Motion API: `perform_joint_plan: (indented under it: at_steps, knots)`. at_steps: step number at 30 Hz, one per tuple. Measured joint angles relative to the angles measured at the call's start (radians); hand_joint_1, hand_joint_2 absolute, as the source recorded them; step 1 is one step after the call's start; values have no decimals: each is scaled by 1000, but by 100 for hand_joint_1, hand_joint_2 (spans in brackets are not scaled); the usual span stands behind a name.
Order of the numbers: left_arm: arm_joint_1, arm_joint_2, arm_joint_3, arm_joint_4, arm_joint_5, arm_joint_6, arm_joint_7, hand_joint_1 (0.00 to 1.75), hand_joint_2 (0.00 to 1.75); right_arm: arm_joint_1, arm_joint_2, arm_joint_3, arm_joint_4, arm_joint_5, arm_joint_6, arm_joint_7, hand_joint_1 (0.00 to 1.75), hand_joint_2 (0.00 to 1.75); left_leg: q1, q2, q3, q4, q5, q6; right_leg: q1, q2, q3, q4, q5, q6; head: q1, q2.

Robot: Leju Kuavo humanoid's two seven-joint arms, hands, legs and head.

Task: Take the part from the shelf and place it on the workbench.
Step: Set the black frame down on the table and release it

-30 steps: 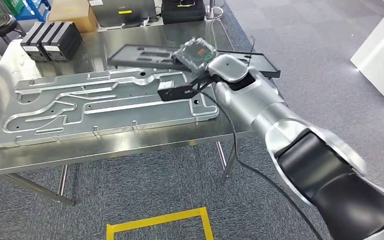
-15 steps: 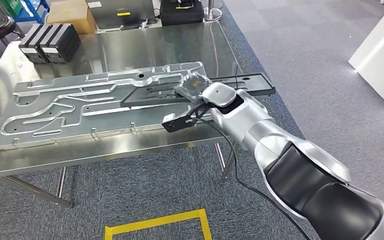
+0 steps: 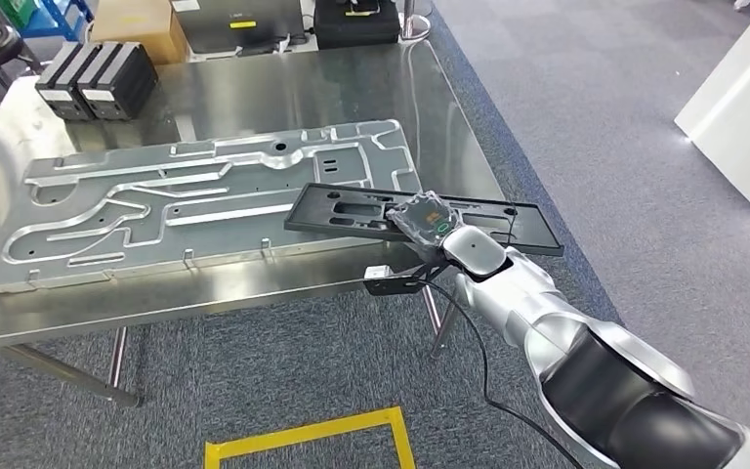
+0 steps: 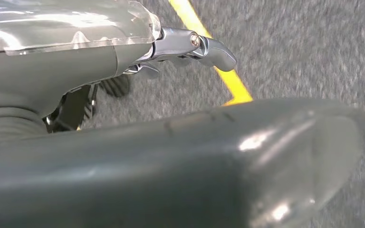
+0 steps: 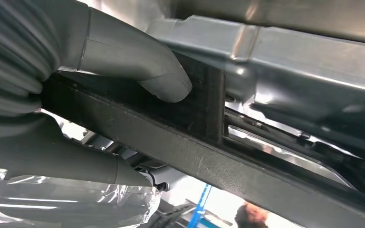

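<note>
The part (image 3: pixel 352 208) is a long flat black frame with cut-outs. My right hand (image 3: pixel 430 221), wrapped in clear plastic, grips it near its middle at the workbench's near right corner. In the right wrist view my thumb (image 5: pixel 142 66) presses on one face of the black part (image 5: pixel 199 152) and my fingers curl under it. One end of the part lies over the large aluminium plate (image 3: pixel 195 191); the other end sticks out past the table's right edge. Whether it touches the plate I cannot tell. My left hand (image 4: pixel 123 71) hangs over the grey carpet, holding nothing.
The steel workbench (image 3: pixel 283 93) carries the aluminium plate and two black boxes (image 3: pixel 98 78) at its far left. A cardboard box (image 3: pixel 142 21) and dark cases stand behind it. Yellow floor tape (image 3: pixel 312 435) lies in front, a white wall (image 3: pixel 742 117) at right.
My right hand has carried the black part from the far side of the table toward me and to the near right corner, lower over the plate's right end.
</note>
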Motion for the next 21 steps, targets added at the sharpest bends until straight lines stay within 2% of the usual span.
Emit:
perform_joint_plan:
  at_steps: [2, 3, 5, 6, 7, 8, 10, 12, 14, 16, 18, 20, 21]
  knots:
    - [2, 3, 0, 0, 1, 10, -1, 0, 0, 18, -15, -13, 4, -3, -32, -4, 175, 175, 2, 1, 4, -7, 5, 14, -2, -2, -14, 35, -26, 9, 0, 0]
    - [3, 5, 0, 0, 1, 12, -1, 0, 0, 25, -21, -18, 5, -3, -41, -5, 175, 175, 2, 2, 5, -9, 6, 20, -2, -4, -36, 82, -53, 12, 0, 0]
    - [3, 8, 0, 0, 1, 18, -1, 0, 0, 38, -29, -26, 8, -4, -52, -6, 175, 175, -2, 3, 5, -9, 6, 28, -2, -6, -98, 213, -113, 14, 0, 0]
    - [3, 10, 0, 0, 1, 22, -2, 0, 0, 45, -32, -30, 10, -5, -57, -6, 175, 175, -4, 2, 5, -9, 6, 29, -2, -6, -121, 260, -126, 15, 0, 0]
    - [4, 11, 0, 0, 1, 26, -3, 0, 0, 51, -34, -33, 11, -6, -64, -6, 175, 175, -5, 2, 6, -9, 5, 30, -2, -6, -130, 277, -122, 14, 0, 0]
    - [4, 12, 0, 0, 1, 29, -5, 0, 0, 55, -36, -36, 12, -6, -73, -5, 175, 175, -6, 1, 7, -8, 4, 31, -1, -6, -120, 257, -102, 12, 0, 0]
    - [6, 13, 0, 0, 1, 37, -9, 0, 0, 58, -38, -43, 12, -1, -91, -2, 175, 175, -9, -1, 11, -7, 2, 29, 1, -6, -56, 128, -38, 3, 0, 0]
    - [6, 13, -1, 0, 1, 42, -10, 0, 0, 58, -38, -50, 12, 5, -100, 0, 175, 175, -13, -2, 12, -4, -2, 22, 5, -6, -4, 21, -3, -7, 0, 0]
    - [6, 14, -1, 0, 1, 44, -10, 0, 0, 58, -39, -53, 12, 7, -100, 0, 175, 175, -15, -2, 12, -5, -3, 13, 9, -6, 5, 1, -2, -12, 0, 0]
    - [6, 16, -1, 0, 1, 44, -10, 0, 0, 58, -39, -56, 12, 8, -99, 0, 175, 175, -14, -2, 13, -2, -10, 3, 6, -7, 10, -7, 2, -22, 0, 0]
    - [6, 18, -1, 0, 1, 45, -10, 0, 0, 58, -39, -58, 12, 8, -99, 0, 175, 175, -12, -1, -10, 57, -50, -8, 0, -9, 16, -16, 7, -31, 0, 0]
    - [6, 20, -1, 0, 1, 45, -10, 0, 0, 60, -39, -58, 12, 9, -99, -1, 175, 175, -7, -1, -69, 190, -117, -18, -1, -12, 17, -18, 7, -34, 0, 0]
    - [7, 21, -1, 0, 1, 45, -10, 0, 0, 62, -39, -58, 12, 10, -99, -1, 175, 175, -5, -1, -96, 250, -139, -22, -1, -13, 17, -18, 7, -34, 0, 0]
